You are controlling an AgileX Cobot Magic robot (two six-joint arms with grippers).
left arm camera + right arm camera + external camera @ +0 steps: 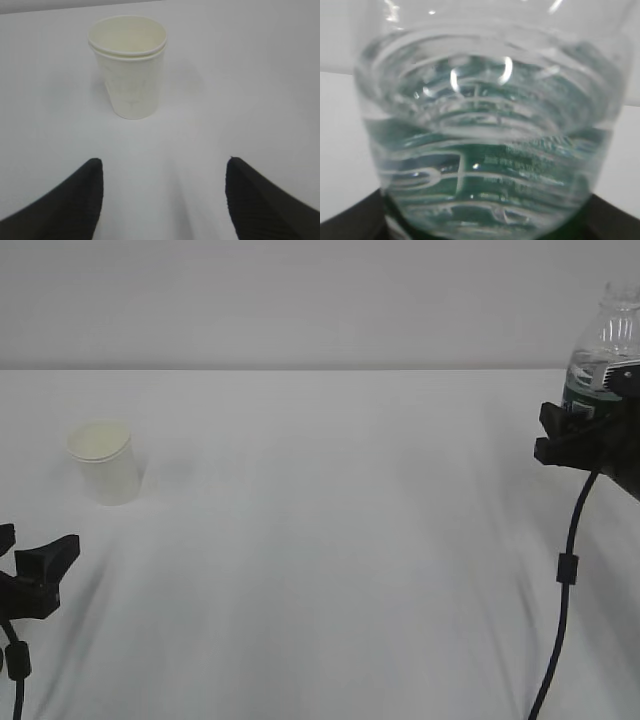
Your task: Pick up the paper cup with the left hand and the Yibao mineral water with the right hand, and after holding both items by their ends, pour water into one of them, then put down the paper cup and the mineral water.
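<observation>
The paper cup (128,65) stands upright on the white bench (330,540), left of centre and well apart from the Yibao mineral water (602,350), which is at the far right edge of the exterior view, raised and clamped in the right end effector (585,435). The left end effector (162,192) sits low in front of the cup with its fingers spread wide and nothing between them — the cup is ahead of the gap, not yet inside it. The cup looks light and thin-walled, so it would likely crush or tip under a hard squeeze; a gentle hold around the lower wall, below the rolled rim, seems safest. The bottle is ribbed clear plastic with water in it, heavier and a bit slick, and it appears capless, so tilting it early would likely spill. The exterior view alone shows how far apart the two things are. The left wrist view shows what looks like a doubled rim on the cup. The right wrist view fills with the bottle's water and green label, close up — the cup is absent there.
</observation>
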